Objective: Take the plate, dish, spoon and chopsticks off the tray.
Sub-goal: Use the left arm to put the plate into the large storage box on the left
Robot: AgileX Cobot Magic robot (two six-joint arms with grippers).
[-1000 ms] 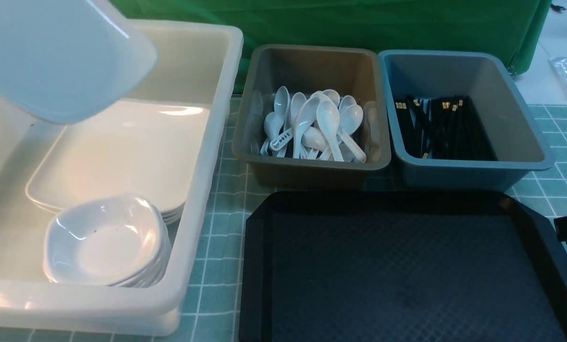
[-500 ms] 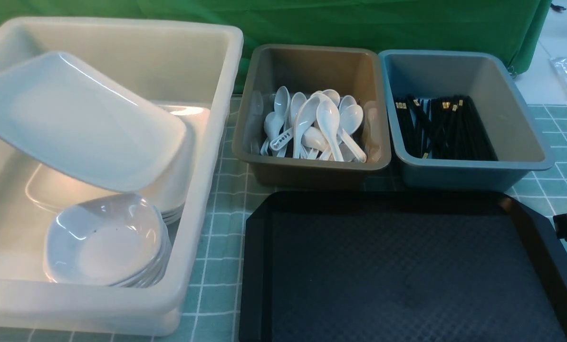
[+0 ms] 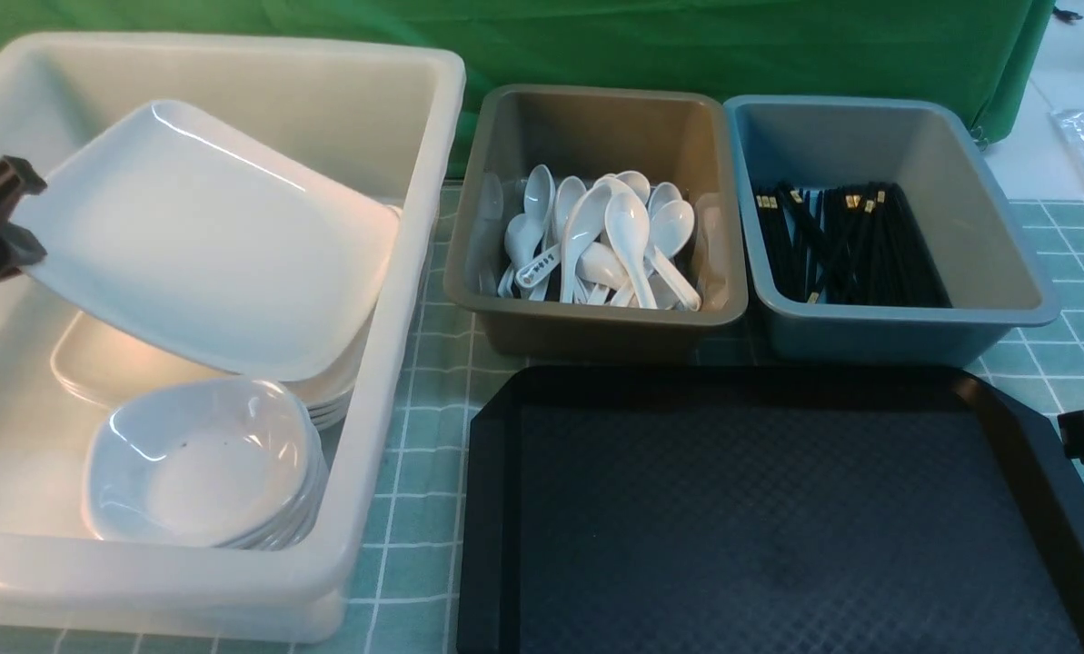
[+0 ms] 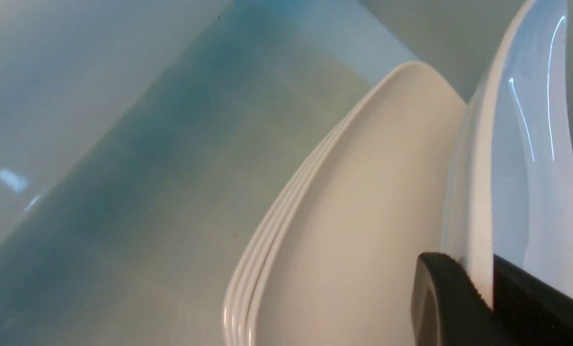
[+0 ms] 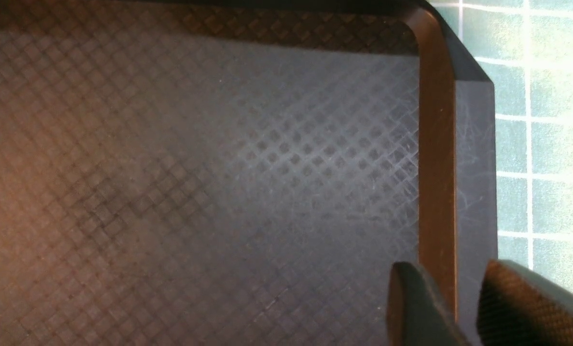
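Plate: large white square plate (image 3: 205, 245) hangs tilted inside the white tub (image 3: 414, 118) at 10 o'clock on the surface, its low edge over the stack of matching plates (image 3: 87, 363), its high edge pinched by the left end effector (image 3: 10, 227).
Left end effector: clamped on the plate's rim; the left wrist view shows the black fingers (image 4: 440, 298) on either side of the thin white edge, with the stacked plates (image 4: 353, 216) just beneath.
Right end effector: parked at 3 o'clock, its jaws (image 5: 452, 302) part open well above the raised rim of the black tray (image 5: 435, 144), not touching it.
Tray: black textured tray (image 3: 778, 518) at 6 o'clock looks bare of tableware.
Spoons and chopsticks: white soup spoons (image 3: 605, 236) fill the brown tub (image 3: 596, 109) at 12 o'clock; black chopsticks (image 3: 846, 241) lie in the blue-grey tub (image 3: 887, 118) at 1 o'clock.
Small dishes: stack of white dishes (image 3: 201, 463) sits just in front of the plate stack, close under the plate's low edge.
Step in hand: setting the last plate down, by the look of it.
Doing it well: level the plate, seat it square on the stack, keep its low corner off the small dishes, and let go only once it rests flat, since the glaze will likely slide.
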